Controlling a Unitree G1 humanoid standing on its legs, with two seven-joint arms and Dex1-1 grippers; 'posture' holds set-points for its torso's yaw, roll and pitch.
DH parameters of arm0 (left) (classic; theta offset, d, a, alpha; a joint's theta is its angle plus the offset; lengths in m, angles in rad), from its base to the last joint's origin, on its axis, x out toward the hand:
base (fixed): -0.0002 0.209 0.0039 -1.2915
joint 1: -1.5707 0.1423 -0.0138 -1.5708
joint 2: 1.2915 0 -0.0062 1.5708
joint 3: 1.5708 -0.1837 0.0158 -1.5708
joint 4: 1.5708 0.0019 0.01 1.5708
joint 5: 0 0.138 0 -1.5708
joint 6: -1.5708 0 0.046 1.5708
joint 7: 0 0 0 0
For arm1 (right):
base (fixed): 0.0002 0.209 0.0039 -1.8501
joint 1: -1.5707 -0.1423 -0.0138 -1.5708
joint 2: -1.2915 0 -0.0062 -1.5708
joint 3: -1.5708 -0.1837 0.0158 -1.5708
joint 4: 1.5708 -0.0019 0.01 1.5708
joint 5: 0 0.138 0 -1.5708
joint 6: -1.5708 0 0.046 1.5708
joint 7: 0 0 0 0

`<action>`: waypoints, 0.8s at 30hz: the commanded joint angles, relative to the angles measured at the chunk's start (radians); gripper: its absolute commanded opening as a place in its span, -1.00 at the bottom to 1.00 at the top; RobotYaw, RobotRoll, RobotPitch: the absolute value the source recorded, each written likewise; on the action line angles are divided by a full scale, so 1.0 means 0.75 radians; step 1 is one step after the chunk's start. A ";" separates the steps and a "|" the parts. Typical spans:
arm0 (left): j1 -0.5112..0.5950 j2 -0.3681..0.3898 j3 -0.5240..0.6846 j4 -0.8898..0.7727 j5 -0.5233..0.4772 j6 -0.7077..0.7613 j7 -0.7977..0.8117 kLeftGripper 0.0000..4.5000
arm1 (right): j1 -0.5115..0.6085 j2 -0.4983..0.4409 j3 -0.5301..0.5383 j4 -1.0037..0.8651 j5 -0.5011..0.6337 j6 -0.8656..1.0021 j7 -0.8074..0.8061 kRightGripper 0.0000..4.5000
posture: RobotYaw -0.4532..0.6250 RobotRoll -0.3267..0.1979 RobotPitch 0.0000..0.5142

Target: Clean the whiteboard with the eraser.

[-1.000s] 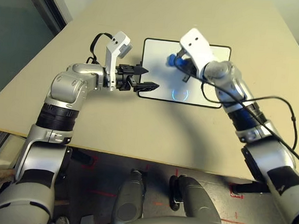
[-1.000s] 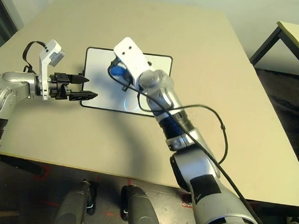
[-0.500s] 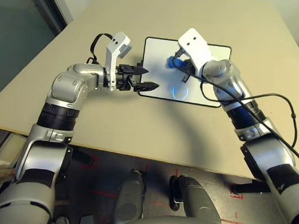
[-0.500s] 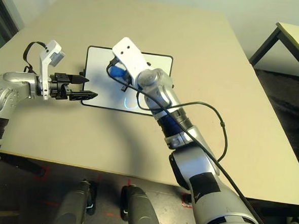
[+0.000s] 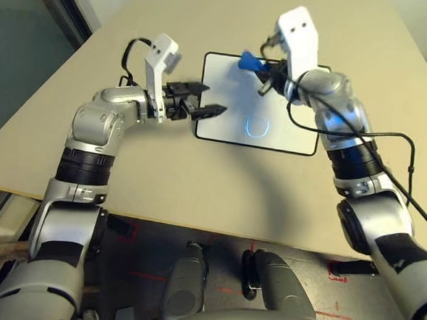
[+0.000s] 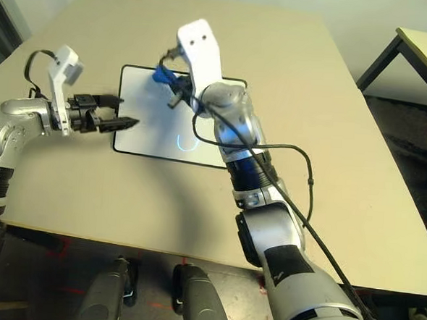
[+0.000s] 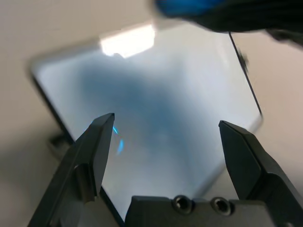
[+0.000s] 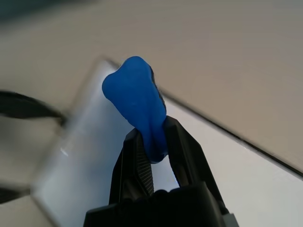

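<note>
The whiteboard (image 5: 228, 96) lies flat in the middle of the beige table, and its surface looks white with a faint bluish reflection. My right gripper (image 5: 257, 67) is shut on the small blue eraser (image 5: 248, 60), which hangs over the board's far left part and seems raised off the surface. In the right wrist view the eraser (image 8: 137, 104) sticks out beyond the two black fingers (image 8: 182, 151) that pinch it. My left gripper (image 5: 214, 98) is open over the board's left edge and holds nothing. The left wrist view looks between its spread fingers at the whiteboard (image 7: 175, 109).
The beige table (image 5: 197, 188) reaches well past the board on every side, with its front edge close to me. A black cable (image 5: 388, 142) loops off my right forearm. Another table (image 6: 423, 49) stands off to the right across a gap of floor.
My right gripper has lifted and carried the eraser toward the board's far edge. My left gripper has risen slightly over the board's left edge, still open.
</note>
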 commanded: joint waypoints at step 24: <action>-0.038 0.011 0.356 0.820 0.133 -0.833 0.448 1.00 | 0.456 -0.044 -0.679 -0.096 0.025 0.650 -0.705 -0.75 | -0.24 0.25 -0.54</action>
